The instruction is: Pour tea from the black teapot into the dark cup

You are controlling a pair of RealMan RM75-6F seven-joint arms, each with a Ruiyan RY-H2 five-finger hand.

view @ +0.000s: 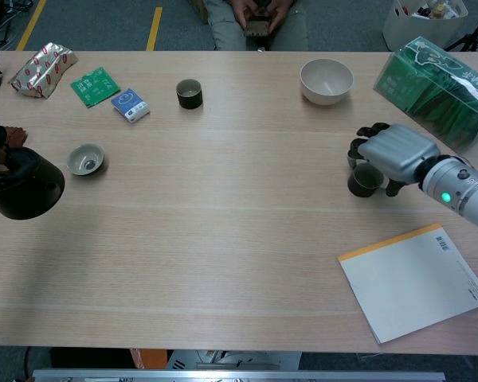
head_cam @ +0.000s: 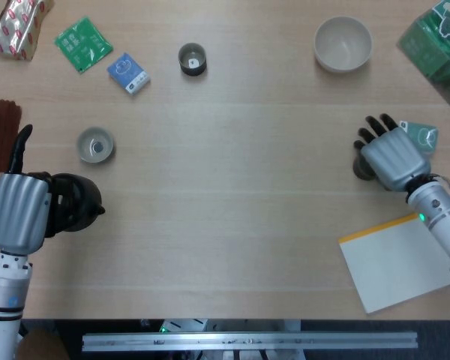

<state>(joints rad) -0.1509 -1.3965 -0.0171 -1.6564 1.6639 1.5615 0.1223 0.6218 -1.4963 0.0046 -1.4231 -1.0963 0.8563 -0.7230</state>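
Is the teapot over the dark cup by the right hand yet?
No, the black teapot is in the left hand at the table's far left, while that dark cup sits by the right hand.

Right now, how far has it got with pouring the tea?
Early. The left hand holds the black teapot at the table's left edge. The right hand is at the dark cup far across; grip unclear. Bringing them together and pouring remain.
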